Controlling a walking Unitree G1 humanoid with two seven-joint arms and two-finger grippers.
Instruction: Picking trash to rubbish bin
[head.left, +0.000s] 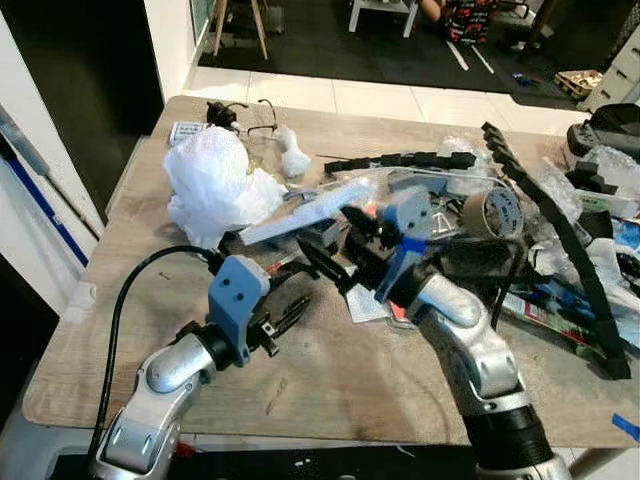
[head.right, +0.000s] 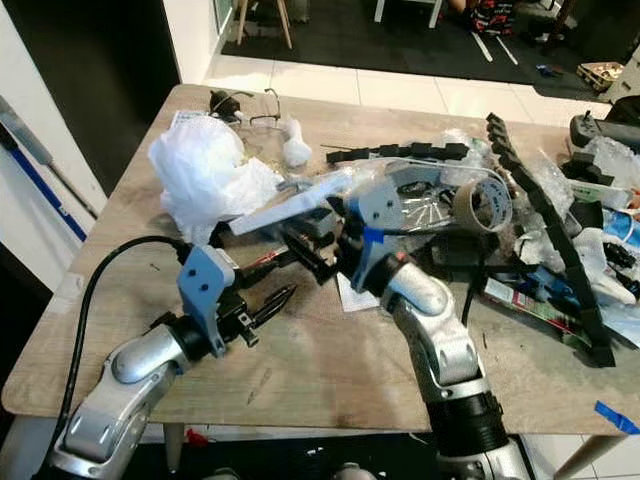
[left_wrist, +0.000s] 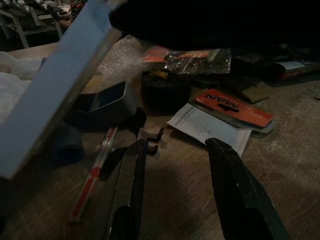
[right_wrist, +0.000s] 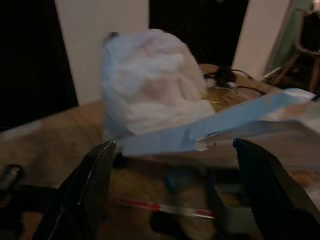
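- One crumpled white plastic bag (head.left: 212, 186)
- One roll of tape (head.left: 493, 212)
- One pair of glasses (head.left: 240, 116)
- Two black toothed strips (head.left: 555, 230), (head.left: 400, 160)
- One desk (head.left: 330, 385)

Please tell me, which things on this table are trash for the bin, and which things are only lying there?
Likely trash:
white plastic bag
pale blue strip
crumpled clear wrap
orange packet

Likely just lying about:
tape roll
glasses
black chain strips

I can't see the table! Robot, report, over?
Left tool open, low over table. Right tool open, facing white plastic bag. Nothing grabbed. Blue strip and clutter in the way.
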